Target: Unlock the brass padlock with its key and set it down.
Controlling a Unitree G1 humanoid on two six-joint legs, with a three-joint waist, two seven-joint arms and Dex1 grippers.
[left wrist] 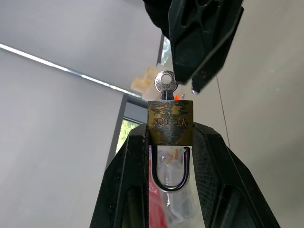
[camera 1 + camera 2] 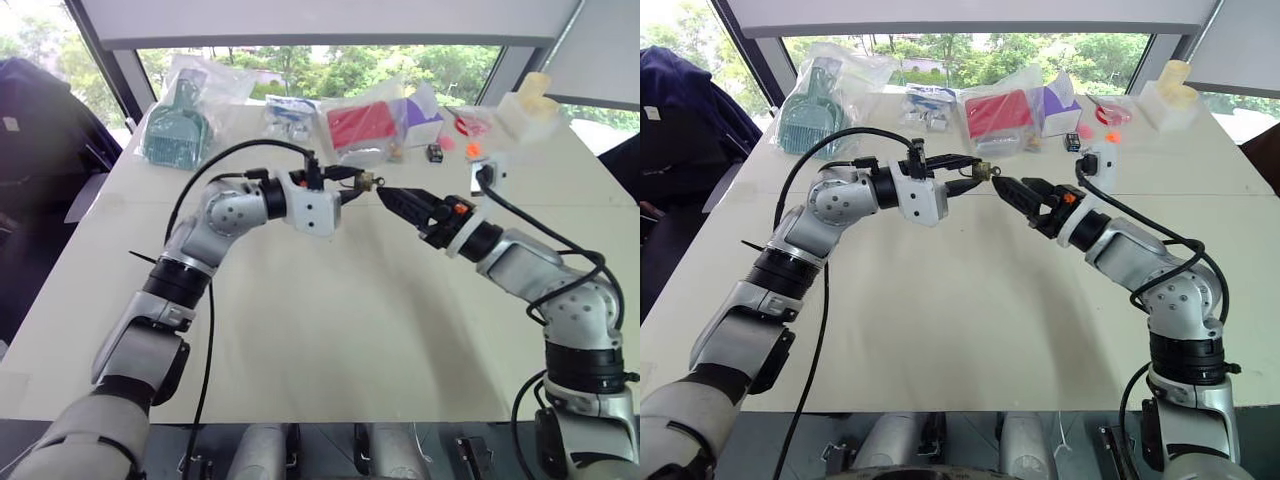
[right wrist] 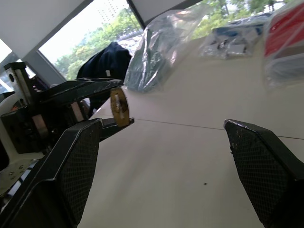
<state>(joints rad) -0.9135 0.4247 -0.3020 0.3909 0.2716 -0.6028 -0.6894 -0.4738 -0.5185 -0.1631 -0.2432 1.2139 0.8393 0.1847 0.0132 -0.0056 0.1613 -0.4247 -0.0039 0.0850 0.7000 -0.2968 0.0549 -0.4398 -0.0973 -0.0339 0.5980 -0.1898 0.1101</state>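
1. The left gripper [image 1: 170, 142] is closed on the padlock [image 1: 170, 122], with its two black fingers [image 1: 128, 161] pressing the brass body from both sides. The finger pads have a fine mesh texture.
2. The padlock is a small rectangular block of dull, scratched brass with stamped letters. Its thin silver shackle [image 1: 170, 178] makes a U shape between the fingers.
3. A small silver key [image 1: 166, 83] with a round head and a hole stands in the padlock's free end.
4. The right gripper [image 3: 164, 156] is wide open and holds nothing. Its tips are just beside the key, at the upper centre of the head view.
5. Both grippers hang above the pale, smooth table [image 2: 330, 330].
6. Clear plastic bags [image 2: 365, 125] lie along the table's far edge.
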